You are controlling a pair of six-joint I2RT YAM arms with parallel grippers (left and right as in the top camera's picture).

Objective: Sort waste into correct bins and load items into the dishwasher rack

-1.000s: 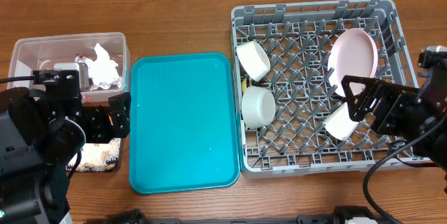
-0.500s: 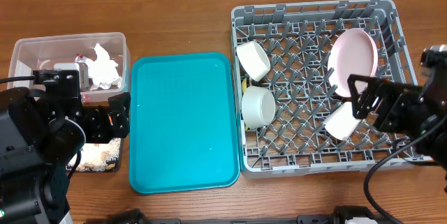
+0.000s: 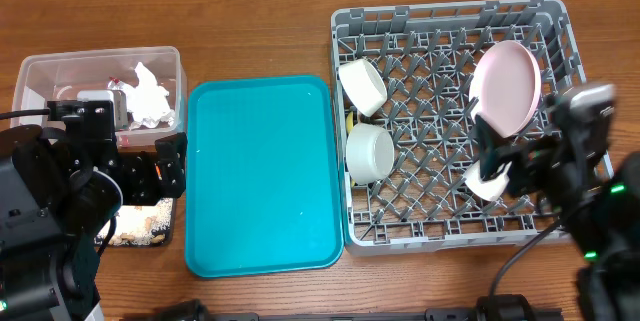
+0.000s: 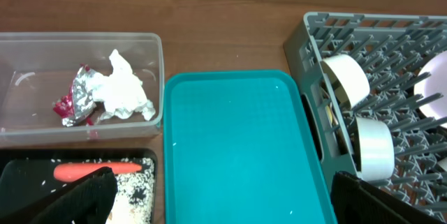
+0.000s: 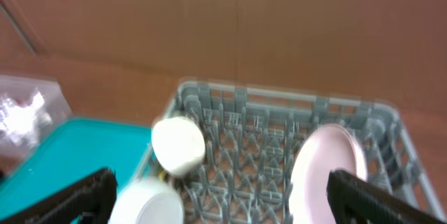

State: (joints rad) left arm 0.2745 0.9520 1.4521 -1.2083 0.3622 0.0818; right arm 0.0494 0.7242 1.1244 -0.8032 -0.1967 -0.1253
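The clear tub (image 3: 60,66) holds the crumpled napkin (image 4: 126,88) and the foil wrapper (image 4: 73,98). Below it, the black tray (image 4: 21,165) carries an orange carrot (image 4: 94,171) and pale food scraps (image 4: 136,185). The grey dishwasher rack (image 3: 450,11) holds the pinkish plate (image 3: 505,86) on edge, two cream cups (image 3: 362,86) (image 3: 368,153) at its left side, and a third cup (image 3: 487,186) near the front right. My left gripper (image 3: 172,166) hangs open over the black tray's right edge. My right gripper (image 3: 497,166) is open above the third cup, holding nothing.
A large teal tray (image 3: 262,176) lies between the bins and the rack with nothing on it. A sliver of pale yellow cutlery (image 3: 349,119) shows between the two left cups. Brown wooden table runs along the back edge.
The right arm has swung round and its gripper has shifted left over the rack's front right, partly covering the third cup. The left arm and all objects stay as they were.
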